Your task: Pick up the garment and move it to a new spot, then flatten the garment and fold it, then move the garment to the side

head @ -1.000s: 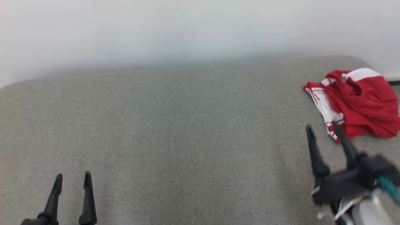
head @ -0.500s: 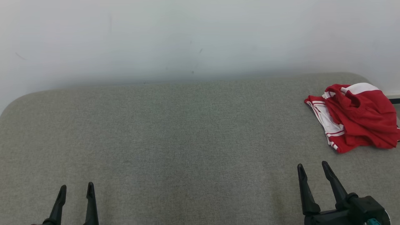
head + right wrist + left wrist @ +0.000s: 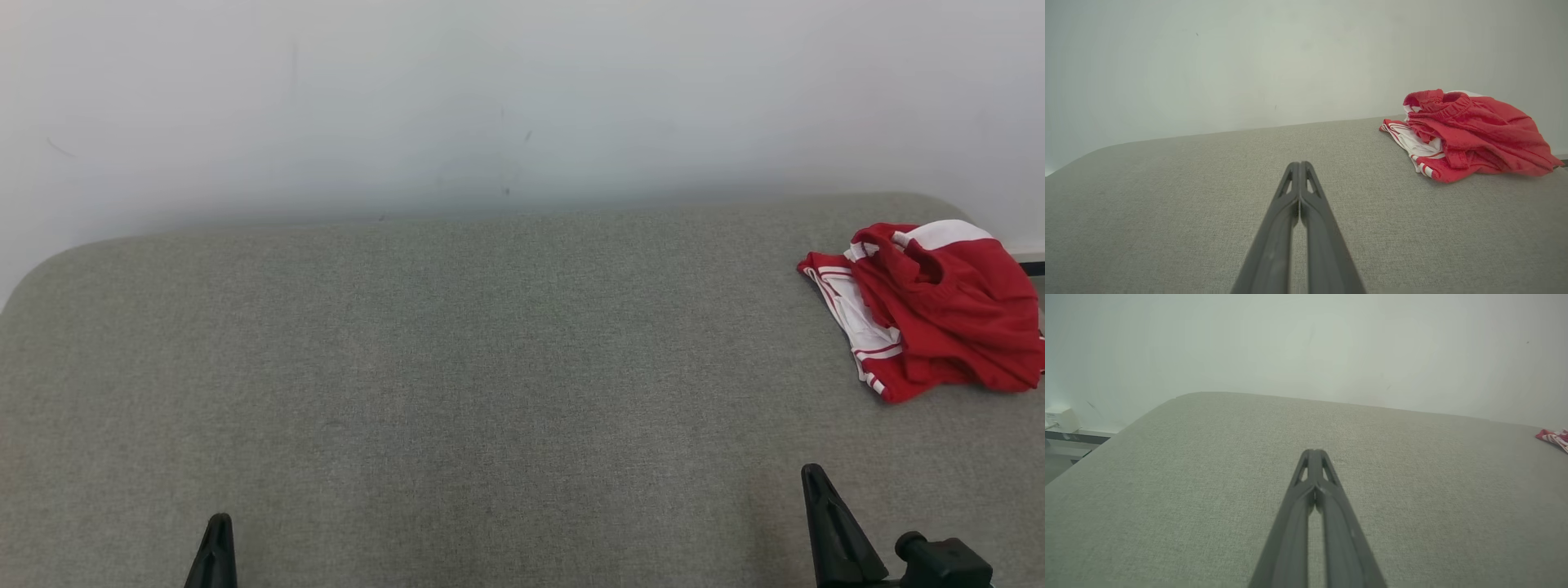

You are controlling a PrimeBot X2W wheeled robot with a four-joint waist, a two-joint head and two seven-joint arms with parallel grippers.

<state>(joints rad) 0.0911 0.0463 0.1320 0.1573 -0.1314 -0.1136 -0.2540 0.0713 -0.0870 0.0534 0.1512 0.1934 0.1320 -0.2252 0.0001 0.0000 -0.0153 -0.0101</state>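
Looking down over a wide grey fabric surface (image 3: 457,367), running up to a pale wall (image 3: 490,98) at the far side. Finding the garment (image 3: 939,310), red with white bands and stripes, lying crumpled in a heap on the far right of that surface, close to the wall and to the right-hand edge. Seeing the right gripper (image 3: 1299,165) sitting low at the near right, well short of the garment, with both dark fingers pressing together at the tips and clenching on nothing. Seeing the left gripper (image 3: 1314,453) sitting low at the near left, well apart from the garment, likewise clenching tight with nothing between the fingers. Noticing a small white box (image 3: 1061,418) sitting beyond the surface's left end, by the wall.
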